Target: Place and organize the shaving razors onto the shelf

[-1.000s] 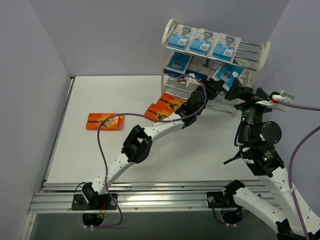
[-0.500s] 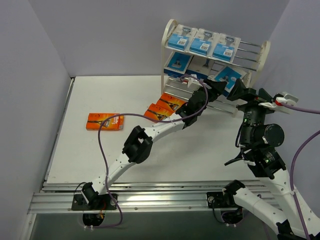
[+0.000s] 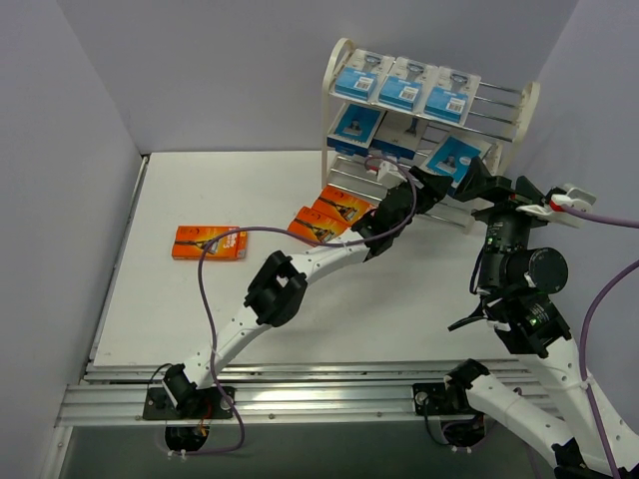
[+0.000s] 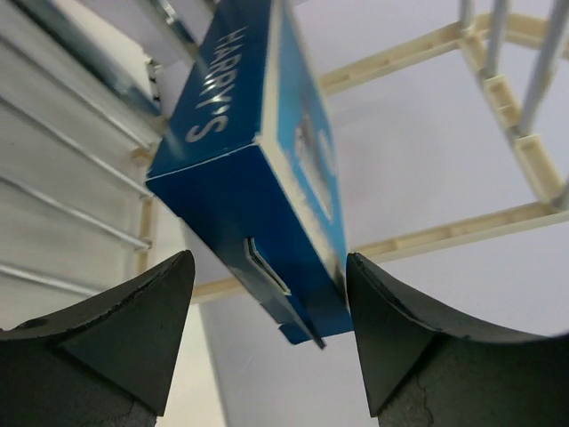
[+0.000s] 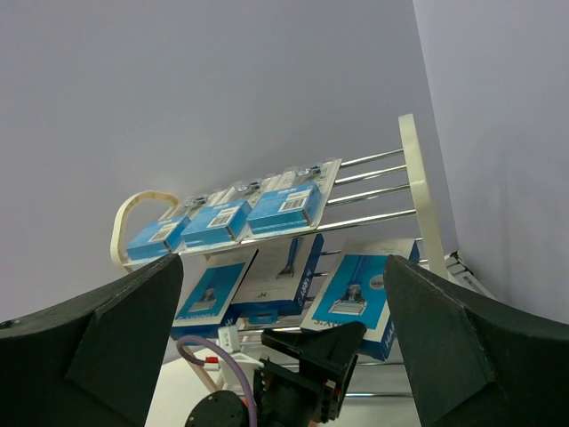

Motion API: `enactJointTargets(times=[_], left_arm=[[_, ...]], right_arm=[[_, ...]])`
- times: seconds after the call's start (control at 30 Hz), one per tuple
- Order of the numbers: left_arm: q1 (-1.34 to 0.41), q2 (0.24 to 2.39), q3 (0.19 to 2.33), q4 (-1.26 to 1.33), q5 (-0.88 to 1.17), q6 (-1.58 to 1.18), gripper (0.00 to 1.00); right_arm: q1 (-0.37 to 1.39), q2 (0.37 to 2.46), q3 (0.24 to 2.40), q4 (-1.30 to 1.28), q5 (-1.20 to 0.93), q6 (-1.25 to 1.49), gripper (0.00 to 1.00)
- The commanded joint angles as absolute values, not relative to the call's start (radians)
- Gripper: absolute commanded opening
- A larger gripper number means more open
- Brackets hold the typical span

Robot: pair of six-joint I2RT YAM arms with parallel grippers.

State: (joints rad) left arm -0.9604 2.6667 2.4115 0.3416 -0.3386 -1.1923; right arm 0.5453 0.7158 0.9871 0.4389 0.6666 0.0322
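- My left gripper (image 4: 267, 271) has its jaws apart on either side of a blue pack (image 4: 236, 133). The pack leans on the middle tier of the shelf (image 3: 338, 62), so I judge it set down, not clamped.
- My right gripper (image 5: 283, 263) hangs wide apart and empty, facing the shelf.
- The orange boxes (image 3: 209, 242) lie on the white table (image 3: 170, 319) — one off left, two near the shelf's foot. Plain grey walls close in.

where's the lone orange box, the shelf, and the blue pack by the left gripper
lone orange box (image 3: 209, 242): top view, middle of its face
shelf (image 3: 528, 103): top view, right end frame
blue pack (image 4: 253, 222): left wrist view, dark end face
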Motion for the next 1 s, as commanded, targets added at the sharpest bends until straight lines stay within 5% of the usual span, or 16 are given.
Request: enactJointTargets(times=[0.0, 0.13, 0.47, 0.97], left_arm=[[-0.959, 2.594, 2.402, 0.292, -0.304, -1.19, 0.77], [-0.957, 2.588, 2.373, 0.282, -0.282, -1.196, 0.94], [-0.953, 2.505, 2.214, 0.517, -0.298, -1.12, 0.94], [-0.91, 2.524, 2.289, 0.649, -0.163, -1.057, 0.94]], right_arm=[[0.555, 0.706, 0.989, 0.499, 0.687, 0.02, 0.91], [0.555, 0.706, 0.988, 0.497, 0.686, 0.023, 0.91], [0.557, 0.707, 0.986, 0.495, 0.684, 0.021, 0.91], [0.557, 0.718, 0.996, 0.483, 0.683, 0.011, 0.91]])
